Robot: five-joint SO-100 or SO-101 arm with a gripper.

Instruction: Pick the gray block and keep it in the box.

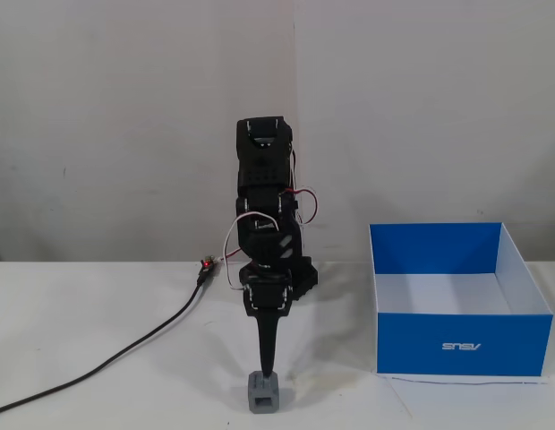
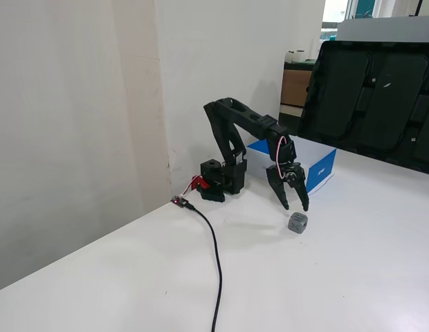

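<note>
The gray block sits on the white table near its front edge; it also shows in the other fixed view. My black gripper points down with its jaws apart. It hangs just above and behind the block without holding it. Seen edge-on, the gripper has its tip at the block's top. The blue box stands open to the right of the arm, and in the other fixed view it lies behind the arm. Nothing shows inside it.
A black cable with a red connector runs from the arm's base to the left; it also shows in the other fixed view. Large black panels stand behind the table. A white wall rises behind the arm.
</note>
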